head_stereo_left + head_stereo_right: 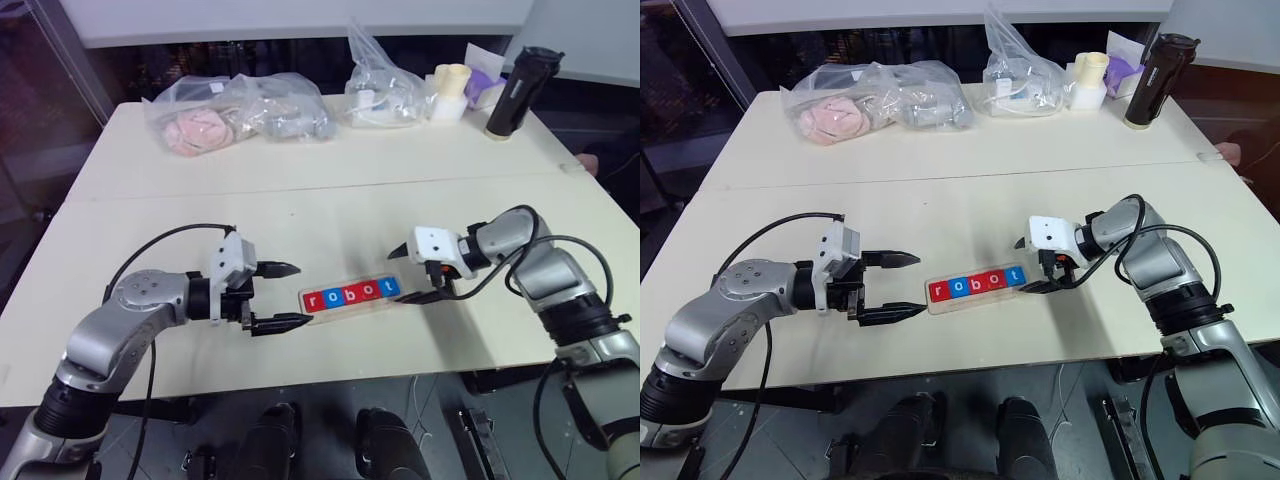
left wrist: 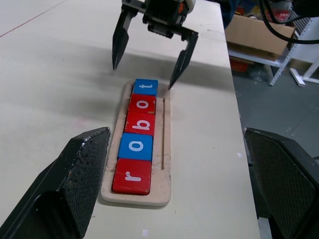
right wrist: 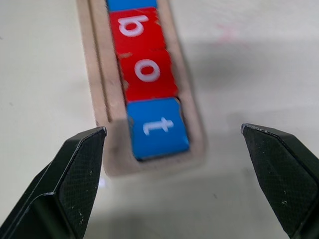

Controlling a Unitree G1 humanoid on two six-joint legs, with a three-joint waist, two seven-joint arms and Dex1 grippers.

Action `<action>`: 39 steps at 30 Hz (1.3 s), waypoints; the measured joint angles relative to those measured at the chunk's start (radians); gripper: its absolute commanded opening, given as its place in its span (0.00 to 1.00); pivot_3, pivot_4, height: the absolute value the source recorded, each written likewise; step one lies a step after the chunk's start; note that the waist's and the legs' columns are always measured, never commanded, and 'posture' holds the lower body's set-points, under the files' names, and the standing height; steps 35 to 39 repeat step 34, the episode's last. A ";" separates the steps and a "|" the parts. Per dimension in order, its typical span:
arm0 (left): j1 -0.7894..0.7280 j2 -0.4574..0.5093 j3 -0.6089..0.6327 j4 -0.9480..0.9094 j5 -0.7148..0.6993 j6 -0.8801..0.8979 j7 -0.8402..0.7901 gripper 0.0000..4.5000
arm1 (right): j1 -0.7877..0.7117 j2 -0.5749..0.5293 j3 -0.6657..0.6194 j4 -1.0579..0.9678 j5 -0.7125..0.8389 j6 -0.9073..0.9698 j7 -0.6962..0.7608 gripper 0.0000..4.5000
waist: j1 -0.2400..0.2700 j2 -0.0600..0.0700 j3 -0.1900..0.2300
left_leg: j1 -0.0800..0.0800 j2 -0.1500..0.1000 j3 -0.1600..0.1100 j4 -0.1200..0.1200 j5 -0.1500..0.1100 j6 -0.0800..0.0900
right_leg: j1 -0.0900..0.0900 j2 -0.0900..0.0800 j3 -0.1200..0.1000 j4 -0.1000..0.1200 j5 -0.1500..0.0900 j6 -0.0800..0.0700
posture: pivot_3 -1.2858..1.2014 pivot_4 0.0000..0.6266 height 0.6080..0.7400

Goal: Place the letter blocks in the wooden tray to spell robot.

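We take this for a lab: bare pale tabletop, bagged samples, metal shelving and a cardboard box beside it.

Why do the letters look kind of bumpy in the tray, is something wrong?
Nothing serious. All five letter blocks sit in the wooden tray spelling robot; the red ones have slightly chipped edges.

The five letter blocks in the wooden tray spell "robot" in white letters, with a red r at one end of the tray, then a blue o, a red b, a red o and a blue t.
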 measured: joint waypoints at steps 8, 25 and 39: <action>-0.005 -0.006 -0.001 0.001 0.000 0.000 -0.003 1.00 | -0.002 0.009 0.000 0.071 -0.010 -0.033 -0.054 0.99 | 0.000 0.000 0.000 | 0.000 0.000 0.000 0.000 0.000 0.000 | 0.000 0.000 0.000 0.000 0.000 0.000 | 0.52 0.24 0.88; 0.010 0.000 0.010 -0.001 -0.018 0.040 0.014 1.00 | 0.034 -0.031 -0.030 -0.037 0.026 0.018 -0.029 0.99 | 0.002 0.000 0.000 | 0.000 0.000 0.000 0.000 0.000 0.000 | 0.000 0.000 0.000 0.000 0.000 0.000 | 0.52 0.24 0.88; 0.061 0.035 0.053 -0.051 -0.062 0.107 0.041 1.00 | 0.280 -0.151 -0.210 -0.382 0.153 0.237 -0.086 0.99 | 0.002 0.000 0.000 | 0.000 0.000 0.000 0.000 0.000 0.000 | 0.000 -0.003 0.001 0.000 -0.001 -0.003 | 0.52 0.24 0.88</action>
